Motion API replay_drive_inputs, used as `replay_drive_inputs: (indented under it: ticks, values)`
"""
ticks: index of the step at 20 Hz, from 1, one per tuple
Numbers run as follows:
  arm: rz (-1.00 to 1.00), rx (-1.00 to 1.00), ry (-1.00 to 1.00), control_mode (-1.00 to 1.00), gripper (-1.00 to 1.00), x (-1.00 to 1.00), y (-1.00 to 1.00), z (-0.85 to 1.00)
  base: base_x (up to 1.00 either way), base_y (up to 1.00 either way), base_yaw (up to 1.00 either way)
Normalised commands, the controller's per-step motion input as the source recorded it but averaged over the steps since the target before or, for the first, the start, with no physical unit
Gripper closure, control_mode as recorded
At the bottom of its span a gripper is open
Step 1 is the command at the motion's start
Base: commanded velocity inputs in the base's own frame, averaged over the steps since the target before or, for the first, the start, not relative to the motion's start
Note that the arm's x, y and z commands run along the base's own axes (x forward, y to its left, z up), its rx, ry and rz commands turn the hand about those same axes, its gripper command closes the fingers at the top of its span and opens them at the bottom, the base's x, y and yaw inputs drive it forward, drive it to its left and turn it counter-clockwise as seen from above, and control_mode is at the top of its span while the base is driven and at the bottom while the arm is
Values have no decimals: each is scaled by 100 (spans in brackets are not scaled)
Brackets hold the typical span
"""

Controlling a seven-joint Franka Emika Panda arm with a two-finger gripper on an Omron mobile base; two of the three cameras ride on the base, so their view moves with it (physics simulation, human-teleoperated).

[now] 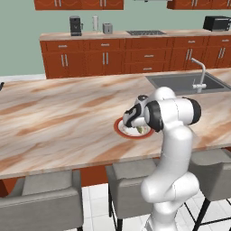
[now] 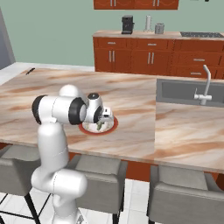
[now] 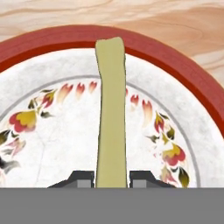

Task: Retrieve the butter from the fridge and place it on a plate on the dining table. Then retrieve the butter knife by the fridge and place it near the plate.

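The gripper (image 3: 112, 178) is nearly closed, its two dark fingertips (image 3: 81, 178) pinching the lower end of the butter (image 3: 111, 113), a pale yellow-olive stick that runs straight away from the fingers. Directly under the stick lies the plate (image 3: 183, 78): its whitish, flower-painted centre spreads to either side of the fingers, and the far tip of the butter reaches out over the red-brown rim. Whether the stick already rests on the plate or hangs just above it cannot be told from the hand view. In the base views the hand (image 1: 135, 115) points down over the plate (image 1: 121, 129), which sits on the dining table (image 1: 58, 117) near the edge closest to the robot, with grey stools tucked in below. Beyond the plate the stone top runs out to a sink (image 1: 187, 82) and tap on the far right side, and a small dark item (image 2: 30, 71) lies at the far left corner of the table, too small to identify. The step in hand looks like setting the butter down, so the first half of the task is close to done. The next move calls for lowering until the stick lies flat, spreading the fingers, and lifting straight off so the butter is not dragged across the rim; after that the knife is to be fetched.
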Motion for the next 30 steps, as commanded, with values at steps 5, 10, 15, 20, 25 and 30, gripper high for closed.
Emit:
replay_drive_inputs:
  ticks: [5, 10, 15, 20, 25, 30]
  values:
    - [0, 0, 0, -100, -100, 17, 0, -8, 0, 0, 0]
    - [0, 0, 0, -100, -100, 8, 0, -6, 0, 0, 0]
    - [0, 0, 1, -100, -100, 0, 0, 0, 0, 0, 0]
    - [-6, 2, 7, -100, -100, -6, -19, 48, 0, 0, 0]
    - [-11, 6, 10, -100, -100, -25, -22, 90, 0, 0, 0]
    - [-13, 4, 3, -100, -100, -62, -4, 100, 0, 0, 0]
